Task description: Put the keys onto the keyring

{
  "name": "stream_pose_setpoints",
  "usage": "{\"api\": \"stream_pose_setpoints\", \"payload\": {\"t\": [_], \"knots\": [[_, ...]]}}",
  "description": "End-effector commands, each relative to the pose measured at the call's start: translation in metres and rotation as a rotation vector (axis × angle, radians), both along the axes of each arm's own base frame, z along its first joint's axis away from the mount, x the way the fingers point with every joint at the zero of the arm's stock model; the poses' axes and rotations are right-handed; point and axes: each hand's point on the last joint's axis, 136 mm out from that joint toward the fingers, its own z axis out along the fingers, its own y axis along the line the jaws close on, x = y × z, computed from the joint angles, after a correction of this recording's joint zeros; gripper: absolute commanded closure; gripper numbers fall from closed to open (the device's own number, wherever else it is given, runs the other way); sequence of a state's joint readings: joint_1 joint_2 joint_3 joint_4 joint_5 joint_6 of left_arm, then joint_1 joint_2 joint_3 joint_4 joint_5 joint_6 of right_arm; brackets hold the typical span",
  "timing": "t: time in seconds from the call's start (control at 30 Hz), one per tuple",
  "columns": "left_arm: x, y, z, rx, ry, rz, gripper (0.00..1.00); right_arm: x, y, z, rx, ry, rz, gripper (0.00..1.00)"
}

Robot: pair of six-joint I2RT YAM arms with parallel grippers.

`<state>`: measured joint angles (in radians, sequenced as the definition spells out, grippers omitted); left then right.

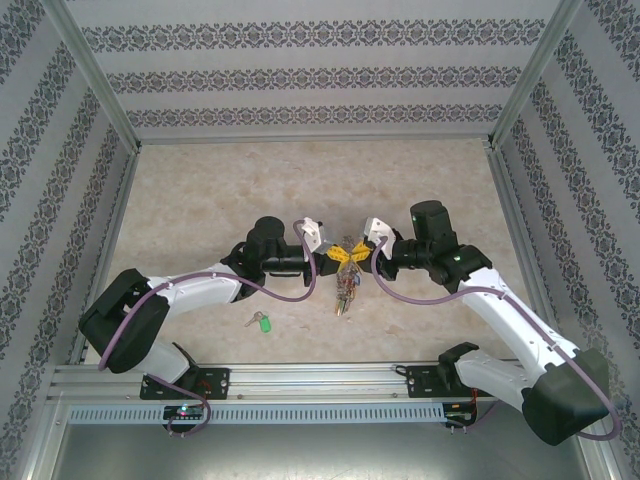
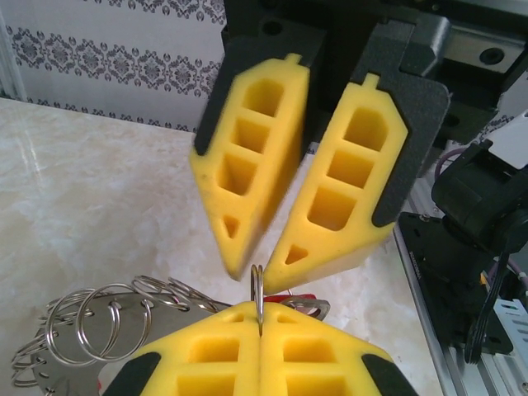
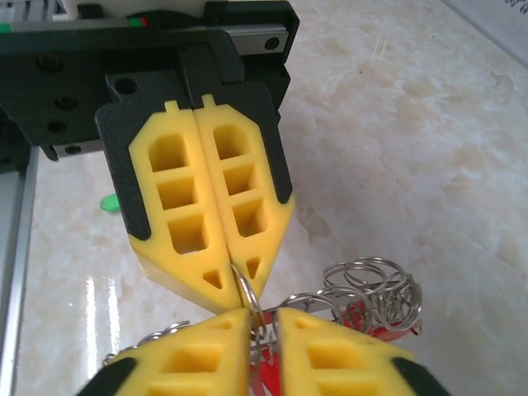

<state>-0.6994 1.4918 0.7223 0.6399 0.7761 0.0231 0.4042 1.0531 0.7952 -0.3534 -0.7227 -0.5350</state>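
Over the table (image 1: 230, 190), left gripper (image 2: 260, 320) meets right gripper (image 3: 264, 318) tip-to-tip at keyring (image 2: 257, 285).

The keyring (image 2: 257, 287) was bright polished metal, its small split rings (image 2: 103, 320) likewise. Beside the keyring, the finger pads (image 2: 330, 188) were matt yellow foam backed by black plastic; under it, the table (image 2: 82, 190) looked glossy and marbled.
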Motion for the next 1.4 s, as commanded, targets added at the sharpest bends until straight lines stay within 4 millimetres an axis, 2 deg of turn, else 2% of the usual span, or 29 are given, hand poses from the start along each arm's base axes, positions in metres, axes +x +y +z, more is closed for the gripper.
{"api": "stream_pose_setpoints", "payload": {"t": [0.0, 0.2, 0.3, 0.4, 0.53, 0.57, 0.67, 0.77, 1.03, 1.27, 1.37], "knots": [[-0.007, -0.005, 0.041, -0.075, -0.105, -0.046, 1.0, 0.0, 0.005, 0.01, 0.003, -0.026, 0.037, 0.9], [-0.007, -0.005, 0.044, -0.081, -0.115, -0.046, 1.0, -0.006, 0.008, 0.009, 0.011, -0.016, 0.07, 0.85], [-0.008, -0.005, 0.045, -0.084, -0.114, -0.051, 1.0, -0.009, 0.01, 0.009, 0.012, -0.006, 0.087, 0.86], [-0.008, -0.005, 0.045, -0.086, -0.112, -0.053, 1.0, -0.009, 0.01, 0.006, -0.001, 0.007, 0.094, 0.89], [-0.007, -0.006, 0.044, -0.081, -0.111, -0.053, 1.0, -0.01, 0.011, 0.006, -0.011, 0.002, 0.098, 0.99], [-0.007, -0.005, 0.042, -0.072, -0.111, -0.049, 1.0, -0.009, 0.01, 0.007, -0.012, -0.001, 0.096, 1.0], [-0.006, -0.004, 0.036, -0.032, -0.115, -0.039, 0.91, -0.009, 0.008, 0.007, -0.033, -0.015, 0.091, 1.0], [-0.006, -0.004, 0.022, 0.06, -0.101, -0.058, 0.85, -0.011, 0.008, 0.01, -0.049, -0.027, 0.098, 1.0], [-0.009, 0.001, -0.003, 0.234, -0.082, -0.109, 0.83, -0.013, 0.011, 0.015, -0.085, -0.05, 0.106, 1.0], [-0.007, -0.001, 0.0, 0.262, -0.095, -0.126, 0.84, -0.014, 0.015, 0.016, -0.109, -0.057, 0.112, 1.0], [-0.006, -0.002, -0.001, 0.274, -0.092, -0.133, 0.88, -0.016, 0.018, 0.022, -0.089, -0.063, 0.123, 1.0]]}}
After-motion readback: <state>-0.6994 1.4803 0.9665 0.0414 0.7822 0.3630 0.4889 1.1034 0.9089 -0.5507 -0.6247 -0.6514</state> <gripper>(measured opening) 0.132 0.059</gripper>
